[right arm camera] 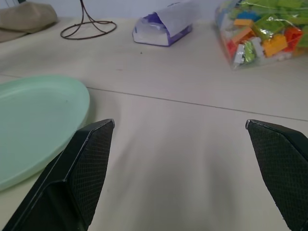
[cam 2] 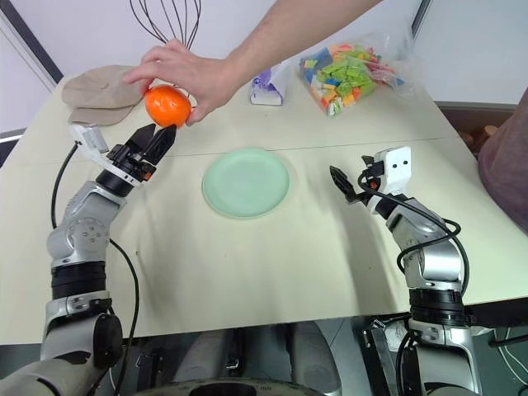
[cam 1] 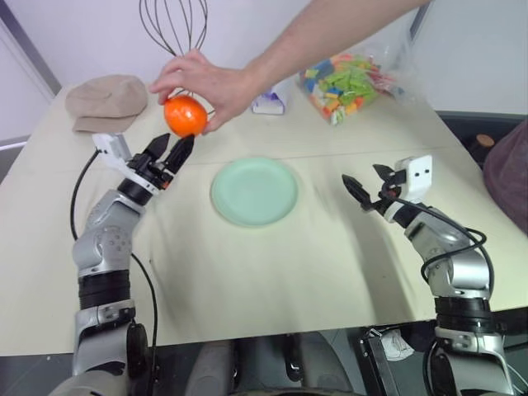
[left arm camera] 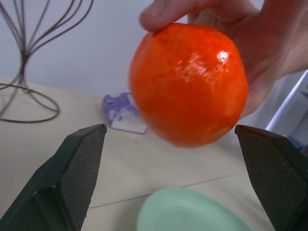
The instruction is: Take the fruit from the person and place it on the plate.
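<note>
The right gripper [cam 1: 365,183] hovers over the near right part of the desk [cam 1: 289,264], its two black fingers [right arm camera: 82,168] spread wide apart with nothing between them. Just to its left, at the middle of the desk, lies the pale green plate [cam 1: 254,190], bare and flat on the smooth top.

On the left side, the left gripper [cam 1: 169,151] is raised off the desk and tilted upward, its fingers [left arm camera: 77,173] also wide apart. In the left wrist view the fruit [left arm camera: 188,84] sits between and just beyond the two finger pads, not touching either. The bright orange fruit is in the air above the desk's left half, to the left of the plate and just above the left gripper's fingertips, gripped from above by the person's hand [cam 1: 206,82], whose forearm reaches in from the far right.

Farther back, a tan cap [cam 1: 107,101] rests at the far left corner, a wire stand [cam 1: 173,25] rises behind the hand, a small purple and white packet [cam 1: 271,102] lies near the middle, and a clear bag of coloured blocks [cam 1: 346,82] sits at the far right.
</note>
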Controlling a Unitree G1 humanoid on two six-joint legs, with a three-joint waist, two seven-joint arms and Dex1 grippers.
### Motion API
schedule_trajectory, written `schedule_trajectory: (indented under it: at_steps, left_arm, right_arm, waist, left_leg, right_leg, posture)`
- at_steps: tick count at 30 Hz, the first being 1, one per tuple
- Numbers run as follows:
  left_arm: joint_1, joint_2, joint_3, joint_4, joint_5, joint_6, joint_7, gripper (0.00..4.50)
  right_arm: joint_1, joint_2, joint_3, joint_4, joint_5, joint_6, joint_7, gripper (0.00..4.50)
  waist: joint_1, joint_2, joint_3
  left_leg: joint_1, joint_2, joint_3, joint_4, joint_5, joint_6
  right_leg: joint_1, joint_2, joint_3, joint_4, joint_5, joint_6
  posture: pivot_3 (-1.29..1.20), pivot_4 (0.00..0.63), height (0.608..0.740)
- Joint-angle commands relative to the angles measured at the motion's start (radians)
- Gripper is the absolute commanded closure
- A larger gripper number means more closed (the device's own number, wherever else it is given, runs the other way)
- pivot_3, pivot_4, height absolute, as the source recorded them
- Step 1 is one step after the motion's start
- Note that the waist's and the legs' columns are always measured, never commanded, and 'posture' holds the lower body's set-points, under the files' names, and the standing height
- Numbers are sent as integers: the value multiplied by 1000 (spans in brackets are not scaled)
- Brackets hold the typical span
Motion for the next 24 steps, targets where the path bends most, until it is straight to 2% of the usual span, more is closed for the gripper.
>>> schedule_trajectory:
  at_steps: [1, 16, 21, 24]
  left_arm:
    - [-49, -20, -7, 14, -14, -45, -28, 0]
    - [-132, -68, 27, 90, -34, -79, -9, 0]
    - [-133, -75, 32, 79, -41, -84, -6, 1492]
    - [-127, -74, 28, 68, -43, -81, -1, 1608]
  right_arm:
    - [-15, -22, -23, -50, 13, 9, 5, 31]
    - [11, -22, -28, -97, 16, 44, -4, 31]
    - [13, -17, -27, -100, 16, 45, -9, 0]
    - [17, -13, -25, -102, 16, 43, -12, 0]
  waist:
    - [0, 0, 0]
    - [1, 0, 0]
    - [-1, 0, 0]
    - [0, 0, 0]
  left_leg:
    - [0, 0, 0, 0, 0, 0]
    - [0, 0, 0, 0, 0, 0]
    - [0, 0, 0, 0, 0, 0]
    - [0, 0, 0, 0, 0, 0]
  right_leg:
    - [0, 0, 0, 0, 0, 0]
    - [0, 1, 0, 0, 0, 0]
    - [0, 1, 0, 0, 0, 0]
    - [0, 1, 0, 0, 0, 0]
  posture:
    - [0, 150, 740]
    - [0, 150, 740]
    - [0, 150, 740]
    - [0, 150, 740]
